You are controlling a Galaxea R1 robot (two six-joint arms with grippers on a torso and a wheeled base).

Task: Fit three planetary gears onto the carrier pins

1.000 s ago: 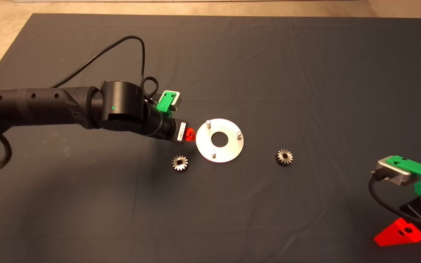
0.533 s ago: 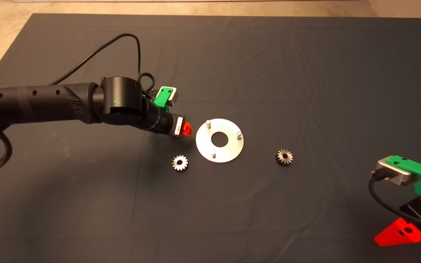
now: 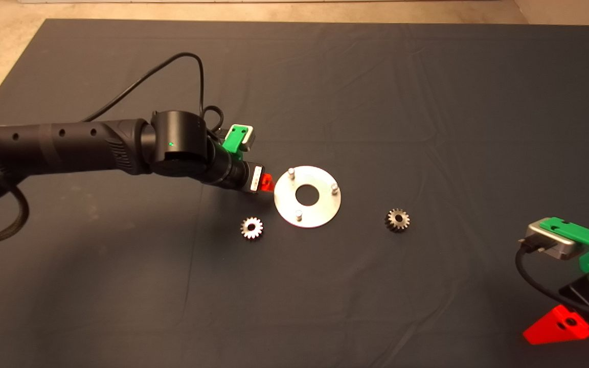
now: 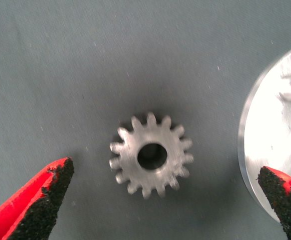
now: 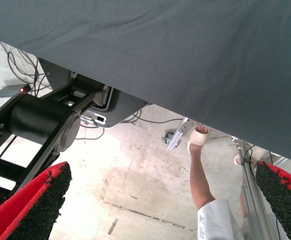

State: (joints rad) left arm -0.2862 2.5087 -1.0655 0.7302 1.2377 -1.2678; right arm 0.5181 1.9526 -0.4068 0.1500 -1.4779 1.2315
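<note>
While the right gripper [image 3: 560, 327] waits at the mat's [image 3: 427, 92] near corner, fingers apart, the left gripper [image 4: 160, 210] hovers open above one gear [image 4: 151, 154]; disc [image 3: 307, 196] with three bare pins [image 3: 291, 172] just beside it. Two gears [image 3: 251, 228] lie on either side of the disc.

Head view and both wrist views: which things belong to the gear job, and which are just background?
Job:
- right gear
- left gear, lying between the open left hand fingers
- disc with three bare pins

Background:
- mat
- parked right hand, open
- a person's leg on the floor, beyond the mat
</note>
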